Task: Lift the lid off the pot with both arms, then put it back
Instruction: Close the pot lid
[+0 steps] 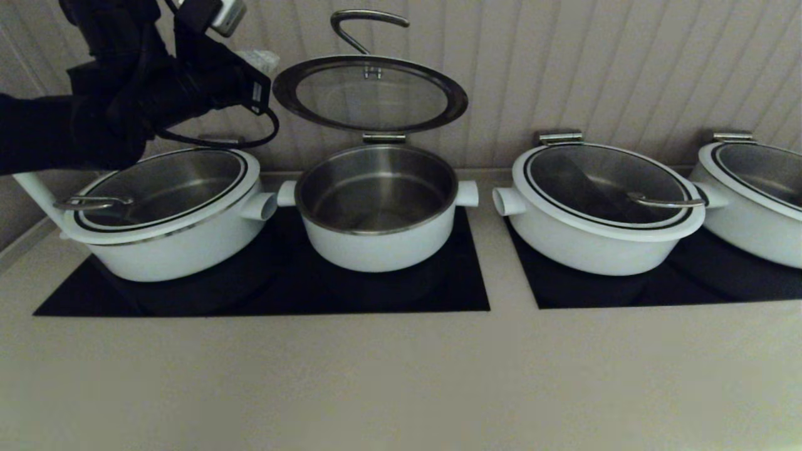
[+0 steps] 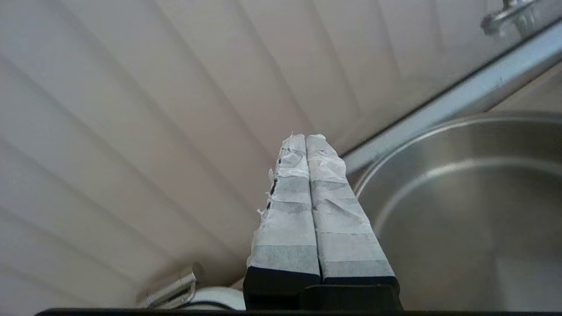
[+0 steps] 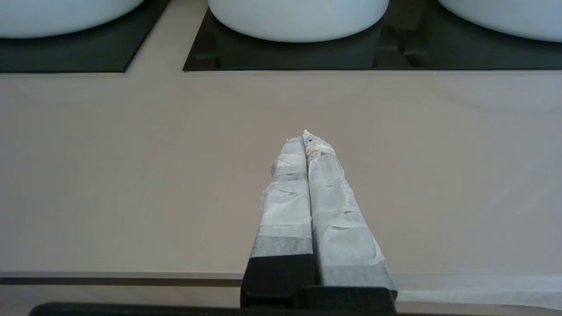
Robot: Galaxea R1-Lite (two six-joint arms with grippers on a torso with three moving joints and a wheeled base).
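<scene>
The counter point(image 1: 401, 376) lies nearest. At the left, the left gripper point(image 2: 306, 137) is raised beside the lid point(image 1: 371, 94), fingers pressed together. The lid stands open on its hinge over the pot point(image 1: 376, 210). The right gripper point(image 3: 307, 135), fingers together, hangs above the counter.

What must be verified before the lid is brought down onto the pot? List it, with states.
1. Lid standing open above the pot: ok.
2. Pot interior free of objects: ok.
3. Left gripper holding the lid: not ok; shut on nothing, beside its rim.
4. Right gripper at the lid: not ok; shut, low over the counter.
5. Hinge bracket sound: cannot tell.
</scene>
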